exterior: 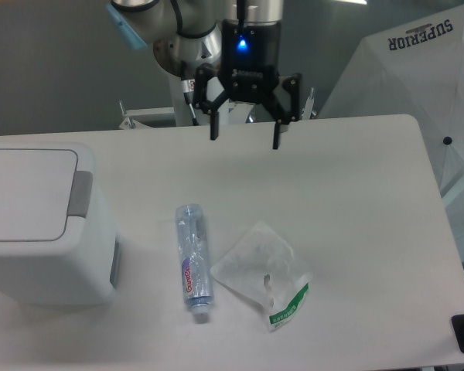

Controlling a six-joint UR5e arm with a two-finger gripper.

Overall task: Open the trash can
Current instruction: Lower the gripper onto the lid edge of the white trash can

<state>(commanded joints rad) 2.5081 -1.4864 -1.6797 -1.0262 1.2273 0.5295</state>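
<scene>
The gripper (245, 141), jaws wide and empty at top centre, has the closed trash can (42, 224) well apart, lower left.

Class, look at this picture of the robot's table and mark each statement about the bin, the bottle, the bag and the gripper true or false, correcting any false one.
1. The trash can has its lid shut. True.
2. The gripper is clamped on the grey push tab. False: it hangs open above the far side of the table, away from the can.
3. The clear bottle lies on its side. True.
4. The plastic bag is inside the trash can. False: it lies on the table, right of the bottle.
</scene>
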